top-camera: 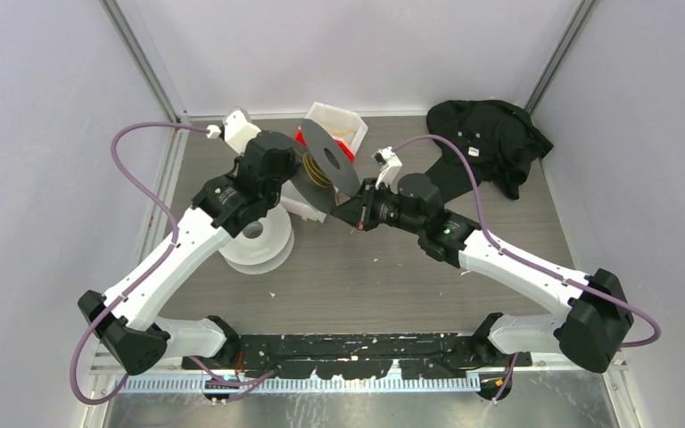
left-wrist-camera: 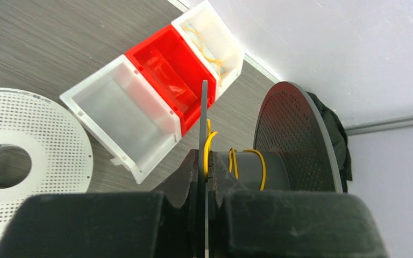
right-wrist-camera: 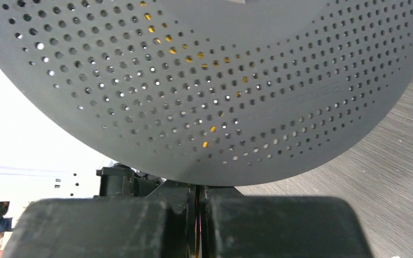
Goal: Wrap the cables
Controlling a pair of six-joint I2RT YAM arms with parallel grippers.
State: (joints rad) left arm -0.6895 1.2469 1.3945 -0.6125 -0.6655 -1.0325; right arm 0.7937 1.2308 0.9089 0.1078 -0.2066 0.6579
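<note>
A black spool (top-camera: pixel 330 168) is held up over the table's back middle. My left gripper (left-wrist-camera: pixel 203 173) is shut on the edge of its near thin flange (left-wrist-camera: pixel 204 115); in the top view the gripper (top-camera: pixel 296 175) is at the spool's left. The yellow-orange cable (left-wrist-camera: pixel 262 166) runs in a few turns round the hub, between the flanges. My right gripper (right-wrist-camera: pixel 198 189) is shut on a thin orange strand of cable (right-wrist-camera: pixel 197 215), just below the perforated flange (right-wrist-camera: pixel 209 80). In the top view this gripper (top-camera: pixel 357 215) sits at the spool's lower right.
A white perforated spool (top-camera: pixel 259 242) lies flat left of centre. A row of bins, clear (left-wrist-camera: pixel 119 115), red (left-wrist-camera: pixel 171 72) and white holding loose yellow cable (left-wrist-camera: pixel 215 43), stands at the back. A black cloth (top-camera: pixel 491 134) lies at the back right.
</note>
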